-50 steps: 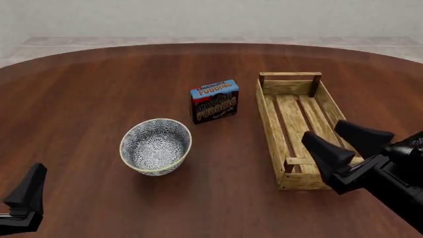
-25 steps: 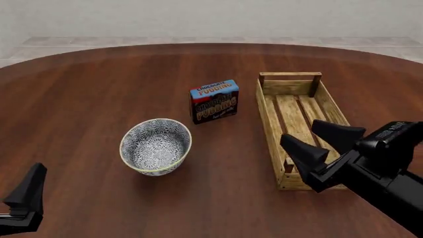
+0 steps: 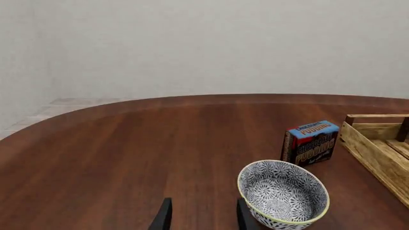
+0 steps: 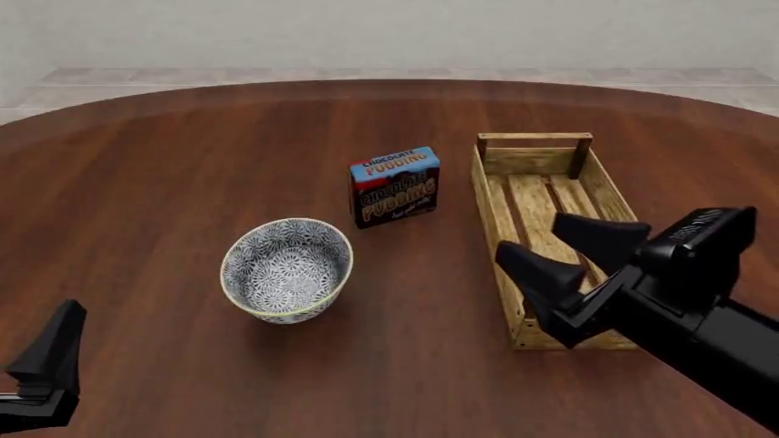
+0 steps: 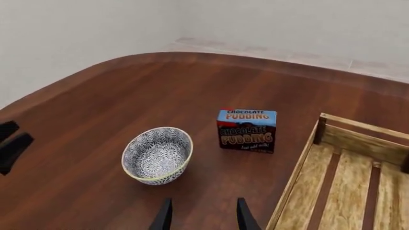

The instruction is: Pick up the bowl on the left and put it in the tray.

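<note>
Round dark-wood bench [image 4: 182,155] before a pale wall, bearing bowl [image 4: 286,269] and tray [image 4: 495,210]. Right gripper [image 4: 563,248] gapes above the tray's near end. Left gripper [image 3: 201,215] shows parted fingers in its wrist view.

Front cam: fixed, high, behind arms, looks fwd/down over whole table [image 4: 146,164]. L wrist: low, near tabletop, faces fwd. R wrist: higher, angled down-left. All 3 share bowl [image 4: 286,269], pudding box [image 4: 395,186], tray [image 4: 535,164].
</note>
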{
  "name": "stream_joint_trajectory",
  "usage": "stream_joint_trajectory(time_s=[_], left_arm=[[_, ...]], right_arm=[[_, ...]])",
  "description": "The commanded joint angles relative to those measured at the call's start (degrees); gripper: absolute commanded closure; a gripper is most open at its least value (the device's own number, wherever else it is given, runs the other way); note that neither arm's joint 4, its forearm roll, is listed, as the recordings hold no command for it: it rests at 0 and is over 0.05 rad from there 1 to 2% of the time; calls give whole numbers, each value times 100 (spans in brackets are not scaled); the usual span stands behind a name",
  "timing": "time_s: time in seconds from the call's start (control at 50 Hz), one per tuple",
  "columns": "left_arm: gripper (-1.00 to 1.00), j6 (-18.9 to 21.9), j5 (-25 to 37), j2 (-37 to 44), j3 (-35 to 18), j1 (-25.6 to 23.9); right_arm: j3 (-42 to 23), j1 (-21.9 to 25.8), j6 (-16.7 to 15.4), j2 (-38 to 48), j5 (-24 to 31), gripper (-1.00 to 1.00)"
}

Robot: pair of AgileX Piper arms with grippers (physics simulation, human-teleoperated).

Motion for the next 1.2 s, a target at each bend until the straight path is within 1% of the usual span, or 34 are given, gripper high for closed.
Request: stream_joint_trajectory(time_s=[0.02, 0.08, 0.12, 0.14, 0.18, 0.2, 0.28, 0.38, 0.42, 0.46, 0.6, 0.64, 0.7, 0.74, 0.78, 0.8, 0.86, 0.88, 0.94, 0.96, 1.0, 1.04, 1.12, 1.18, 1.2], left_arm=[[-100, 0, 0, 0, 0, 0], [-100, 0, 0, 0, 0, 0], [-100, 0, 0, 0, 0, 0], [-100, 0, 0, 0, 0, 0], [-100, 0, 0, 0, 0, 0], [-100, 0, 0, 0, 0, 0], [-100, 0, 0, 0, 0, 0], [-100, 0, 0, 0, 0, 0], [-100, 0, 0, 0, 0, 0], [-100, 0, 0, 0, 0, 0], [-100, 0, 0, 0, 0, 0], [-100, 0, 0, 0, 0, 0], [-100, 0, 0, 0, 0, 0], [-100, 0, 0, 0, 0, 0], [-100, 0, 0, 0, 0, 0], [-100, 0, 0, 0, 0, 0], [-100, 0, 0, 0, 0, 0], [-100, 0, 0, 0, 0, 0], [-100, 0, 0, 0, 0, 0], [-100, 0, 0, 0, 0, 0], [-100, 0, 0, 0, 0, 0], [-100, 0, 0, 0, 0, 0], [-100, 0, 0, 0, 0, 0], [-100, 0, 0, 0, 0, 0], [-100, 0, 0, 0, 0, 0]], right_arm=[[-204, 154, -80, 141, 106, -100], [-336, 215, -6, 174, 227, -100], [-399, 249, -89, 196, 284, -100], [-447, 275, 29, 201, 331, -100], [-502, 268, 49, 208, 374, -100], [-609, 284, -38, 239, 457, -100], [-763, 307, -1, 264, 578, -100], [-857, 359, -52, 338, 628, -100], [-935, 402, 10, 397, 671, -100], [-987, 423, -47, 448, 680, -100], [-1093, 471, 16, 663, 625, -100], [-1107, 464, 193, 708, 592, -100], [-1147, 432, 148, 772, 565, -100], [-1180, 419, 196, 816, 543, -100], [-1201, 397, 172, 878, 502, -100], [-1222, 375, 223, 917, 483, -100], [-1257, 408, 222, 950, 485, -100], [-1287, 418, 307, 986, 494, -100], [-1350, 425, 258, 1095, 473, -100], [-1363, 463, 307, 1102, 489, -100], [-1422, 479, 274, 1152, 510, -100], [-1461, 473, 334, 1199, 513, -100], [-1531, 501, 249, 1266, 514, -100], [-1616, 495, 287, 1356, 516, -100], [-1639, 498, 237, 1381, 515, -100]])
